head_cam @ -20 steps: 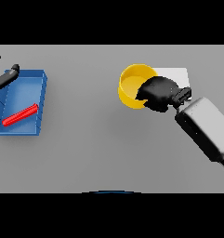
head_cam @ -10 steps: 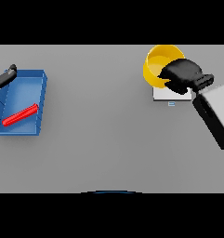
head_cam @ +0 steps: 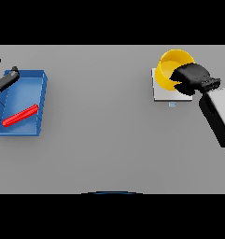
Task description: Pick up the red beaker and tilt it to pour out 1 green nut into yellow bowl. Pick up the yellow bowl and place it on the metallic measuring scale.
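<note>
- Yellow bowl (head_cam: pixel 171 68): at the far right of the grey table (head_cam: pixel 104 140), tilted, over the far half of the metallic measuring scale (head_cam: pixel 166 91); whether it touches the scale cannot be told.
- Right hand (head_cam: pixel 191 77): dark, entering from the right on a white and grey arm, fingers curled over the bowl's right rim and clamped on it.
- Metallic measuring scale: pale square plate beneath the bowl, its near edge bare, a small mark just in front.
- Red beaker (head_cam: pixel 20 115): lying on its side inside the blue tray (head_cam: pixel 40 103) at the far left, set diagonally.
- Left hand (head_cam: pixel 5 79): at the left edge beside the tray's far corner, fingers open but half curled, holding nothing.
</note>
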Motion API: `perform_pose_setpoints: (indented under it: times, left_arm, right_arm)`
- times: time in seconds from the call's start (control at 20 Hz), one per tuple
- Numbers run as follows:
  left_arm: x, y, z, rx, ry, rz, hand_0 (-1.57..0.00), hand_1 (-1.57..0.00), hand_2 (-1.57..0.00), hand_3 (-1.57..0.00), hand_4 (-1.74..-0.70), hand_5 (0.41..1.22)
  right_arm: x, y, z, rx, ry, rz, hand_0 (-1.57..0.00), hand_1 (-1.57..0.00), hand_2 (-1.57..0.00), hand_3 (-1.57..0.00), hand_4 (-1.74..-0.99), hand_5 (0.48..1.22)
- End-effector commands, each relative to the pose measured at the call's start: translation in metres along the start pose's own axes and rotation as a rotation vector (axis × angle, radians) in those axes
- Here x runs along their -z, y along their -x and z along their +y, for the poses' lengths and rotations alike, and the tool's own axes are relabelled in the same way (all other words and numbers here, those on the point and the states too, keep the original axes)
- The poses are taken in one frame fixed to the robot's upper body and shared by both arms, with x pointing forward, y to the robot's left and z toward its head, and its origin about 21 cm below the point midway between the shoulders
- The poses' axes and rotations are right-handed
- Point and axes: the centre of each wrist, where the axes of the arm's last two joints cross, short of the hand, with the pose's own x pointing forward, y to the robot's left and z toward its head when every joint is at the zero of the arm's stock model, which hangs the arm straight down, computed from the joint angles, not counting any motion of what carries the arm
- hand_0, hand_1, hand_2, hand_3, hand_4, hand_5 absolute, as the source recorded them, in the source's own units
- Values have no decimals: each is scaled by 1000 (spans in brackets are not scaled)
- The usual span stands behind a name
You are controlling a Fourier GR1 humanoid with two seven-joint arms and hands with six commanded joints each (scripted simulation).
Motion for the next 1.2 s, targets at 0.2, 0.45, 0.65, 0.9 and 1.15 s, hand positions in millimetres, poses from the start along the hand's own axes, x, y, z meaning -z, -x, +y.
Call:
perform_pose_setpoints:
  times: [0.2,0.45,0.65,0.9,1.15]
  left_arm:
    - [0,-1,-2,-2,10,5,1,1,1,1,-849,799]
    - [1,-3,4,4,13,4,1,1,1,1,-838,779]
    - [1,-5,1,0,20,-5,1,1,1,1,-834,771]
    - [3,0,-1,-3,27,-1,1,1,1,1,-831,754]
    - [0,-1,0,-6,19,4,1,1,1,1,-835,755]
  right_arm:
    - [6,1,7,12,-19,19,-1571,-1571,-1382,-1402,-1741,1221]
    - [5,4,11,33,-33,19,-1565,-1496,-1437,-1249,-1741,1221]
    - [6,6,10,73,-44,49,-1147,-958,-848,-688,-1559,1014]
    - [7,8,4,114,-70,47,-387,-380,-300,-258,-1476,847]
    - [7,6,2,78,-101,61,-126,-124,-98,-84,-1409,804]
